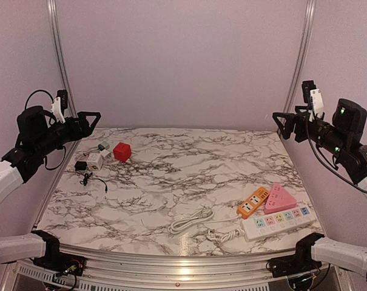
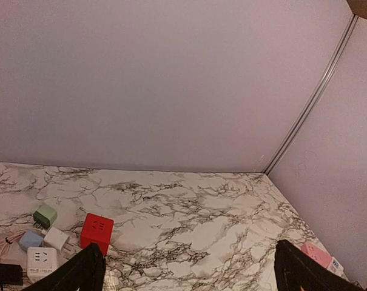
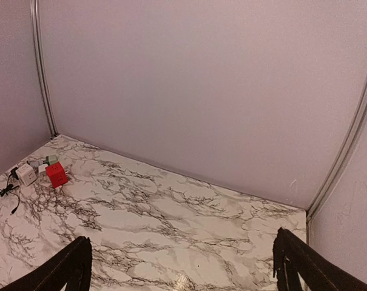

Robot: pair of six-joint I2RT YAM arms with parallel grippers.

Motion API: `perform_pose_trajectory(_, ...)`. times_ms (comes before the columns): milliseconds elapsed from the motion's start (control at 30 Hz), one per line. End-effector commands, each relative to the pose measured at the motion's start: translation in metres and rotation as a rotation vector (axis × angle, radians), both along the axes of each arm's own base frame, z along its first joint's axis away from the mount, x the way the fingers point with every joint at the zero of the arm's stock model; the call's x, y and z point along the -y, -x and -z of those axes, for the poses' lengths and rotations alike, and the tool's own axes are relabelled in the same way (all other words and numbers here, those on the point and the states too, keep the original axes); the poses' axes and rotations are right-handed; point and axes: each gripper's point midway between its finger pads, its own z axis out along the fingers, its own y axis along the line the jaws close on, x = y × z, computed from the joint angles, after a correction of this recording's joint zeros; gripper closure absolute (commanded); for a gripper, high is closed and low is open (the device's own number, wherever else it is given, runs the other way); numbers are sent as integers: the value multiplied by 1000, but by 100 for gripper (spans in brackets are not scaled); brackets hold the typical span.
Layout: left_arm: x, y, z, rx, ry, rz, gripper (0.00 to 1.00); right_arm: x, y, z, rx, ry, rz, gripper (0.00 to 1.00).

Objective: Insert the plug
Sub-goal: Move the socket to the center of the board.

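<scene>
Three power strips (image 1: 280, 218), one red cube (image 1: 122, 151), one black adapter (image 1: 81, 165).

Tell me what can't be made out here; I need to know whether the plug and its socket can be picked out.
- Top view: black adapter too small; prongs unreadable.
- Top view: white power strip, socket shapes too small.
- Left wrist: pink strip mostly behind a finger.
- Right wrist: strips outside the frame.
</scene>
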Motion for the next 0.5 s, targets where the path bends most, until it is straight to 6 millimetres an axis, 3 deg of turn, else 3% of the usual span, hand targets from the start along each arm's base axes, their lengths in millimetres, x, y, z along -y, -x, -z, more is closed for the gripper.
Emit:
perform_pose_trajectory(0,1,-1,-12,42,24,14,1,6,2,-22,43,-17,19,2)
perform_pose_trajectory(267,3,-4,-10,32,33,21,1,9,6,-30,73,-29,31,2)
perform_pose_trajectory(467,-1,-4,-14,37,40,-2,1,12,0,-22,-7,-97,64,1)
